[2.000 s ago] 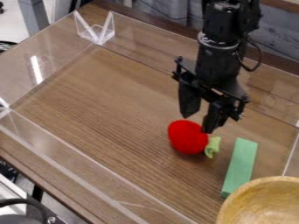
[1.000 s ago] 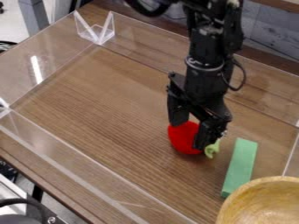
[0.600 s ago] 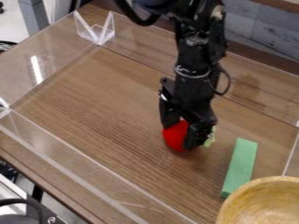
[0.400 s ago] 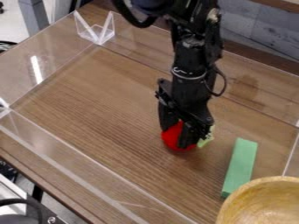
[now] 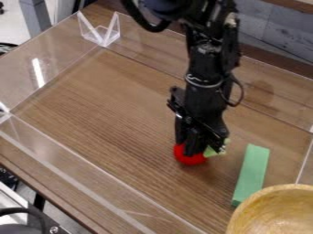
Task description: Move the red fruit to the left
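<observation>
The black gripper's fingertips [image 5: 199, 146] come down over the red fruit [image 5: 188, 157], right of centre in the lower half of the frame; whether they grip it, I cannot tell. Its pale green stem [image 5: 214, 149] shows beside them. Farther right lies a green block [image 5: 251, 175], above a yellow bowl [image 5: 275, 215] at the lower right corner.

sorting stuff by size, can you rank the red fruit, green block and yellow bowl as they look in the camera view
1. yellow bowl, cut off by the frame edge yet still largest
2. green block
3. red fruit, partly hidden by the tool, its visible part smallest
</observation>
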`<action>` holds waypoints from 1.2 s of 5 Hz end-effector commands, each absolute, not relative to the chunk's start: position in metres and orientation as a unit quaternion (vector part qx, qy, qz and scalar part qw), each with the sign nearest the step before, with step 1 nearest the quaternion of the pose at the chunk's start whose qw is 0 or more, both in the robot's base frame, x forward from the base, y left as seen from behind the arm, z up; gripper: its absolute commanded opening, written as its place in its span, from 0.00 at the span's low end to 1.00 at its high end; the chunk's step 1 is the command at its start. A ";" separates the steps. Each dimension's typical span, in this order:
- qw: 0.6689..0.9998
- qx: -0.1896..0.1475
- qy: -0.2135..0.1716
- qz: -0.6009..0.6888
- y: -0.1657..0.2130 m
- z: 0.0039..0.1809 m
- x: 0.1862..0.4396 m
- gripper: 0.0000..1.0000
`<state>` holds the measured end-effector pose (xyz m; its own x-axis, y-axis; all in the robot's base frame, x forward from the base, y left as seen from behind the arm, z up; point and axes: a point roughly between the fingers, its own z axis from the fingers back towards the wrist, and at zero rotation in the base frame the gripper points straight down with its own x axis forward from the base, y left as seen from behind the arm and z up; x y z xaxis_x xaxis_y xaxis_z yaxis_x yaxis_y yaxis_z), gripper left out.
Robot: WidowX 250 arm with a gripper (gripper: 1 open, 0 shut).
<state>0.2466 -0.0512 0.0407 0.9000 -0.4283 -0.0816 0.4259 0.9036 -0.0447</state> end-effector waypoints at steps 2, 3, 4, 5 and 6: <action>0.973 -0.012 0.010 -0.230 -0.065 0.062 0.268 0.00; 0.973 -0.009 -0.001 -0.230 -0.067 0.077 0.274 0.00; 0.978 0.000 -0.019 -0.209 -0.063 0.100 0.274 0.00; 0.986 0.012 -0.037 -0.163 -0.043 0.126 0.277 0.00; 0.996 0.024 -0.040 -0.081 -0.012 0.137 0.279 0.00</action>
